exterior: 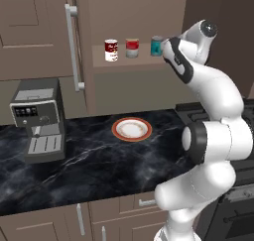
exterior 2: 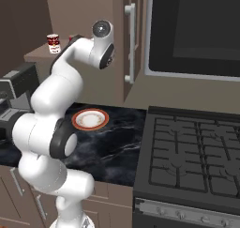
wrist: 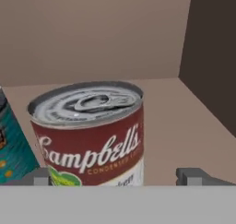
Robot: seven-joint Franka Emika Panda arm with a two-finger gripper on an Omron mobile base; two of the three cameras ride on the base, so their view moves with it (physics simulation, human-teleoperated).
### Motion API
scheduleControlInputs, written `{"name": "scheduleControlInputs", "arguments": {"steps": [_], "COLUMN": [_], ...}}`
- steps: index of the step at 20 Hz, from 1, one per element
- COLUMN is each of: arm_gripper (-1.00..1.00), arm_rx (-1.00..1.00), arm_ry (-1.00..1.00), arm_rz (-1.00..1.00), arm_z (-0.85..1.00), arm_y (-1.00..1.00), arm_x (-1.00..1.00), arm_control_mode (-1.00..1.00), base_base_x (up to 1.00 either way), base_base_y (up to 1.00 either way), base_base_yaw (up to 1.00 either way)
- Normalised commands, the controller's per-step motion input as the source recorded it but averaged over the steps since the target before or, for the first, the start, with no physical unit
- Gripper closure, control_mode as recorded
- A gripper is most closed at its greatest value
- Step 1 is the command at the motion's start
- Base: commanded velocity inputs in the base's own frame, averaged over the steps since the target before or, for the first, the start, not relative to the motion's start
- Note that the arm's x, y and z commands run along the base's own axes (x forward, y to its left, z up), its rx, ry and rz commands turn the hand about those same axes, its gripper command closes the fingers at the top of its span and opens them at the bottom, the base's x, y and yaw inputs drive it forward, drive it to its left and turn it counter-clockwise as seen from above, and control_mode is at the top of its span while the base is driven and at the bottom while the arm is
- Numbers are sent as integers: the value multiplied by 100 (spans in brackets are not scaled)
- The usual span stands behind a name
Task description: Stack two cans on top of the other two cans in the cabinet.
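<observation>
Gripper sitting open w/ fingers either side of the Campbell's can, right next to the teal can on the cabinet shelf. Nothing's stacked yet afaict, so both lifts are still left.

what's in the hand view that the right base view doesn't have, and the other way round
Hand view alone: a close red Campbell's can with a silver pull-tab lid, standing between the pincer's fingertips, and a teal can at its left edge. Right base view alone: the stove, the plate on the black counter, and a red-and-white can with a dark emblem. Both share the brown cabinet shelf.
</observation>
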Motion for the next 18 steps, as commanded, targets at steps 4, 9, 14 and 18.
{"name": "scheduleControlInputs", "arguments": {"steps": [4, 9, 14, 18], "arm_gripper": [-100, 100, 100, 100], "arm_rx": [0, 0, 0, 0], "arm_ry": [0, 1, 0, -1], "arm_rz": [0, 0, 2, 6], "arm_z": [0, -5, -1, 10], "arm_y": [-3, -1, 0, 8], "arm_x": [13, 2, -9, -17], "arm_control_mode": [-100, -100, -100, -100], "base_base_x": [0, 0, 0, 0], "base_base_y": [0, 0, 0, 0], "base_base_yaw": [0, 0, 0, 0]}}
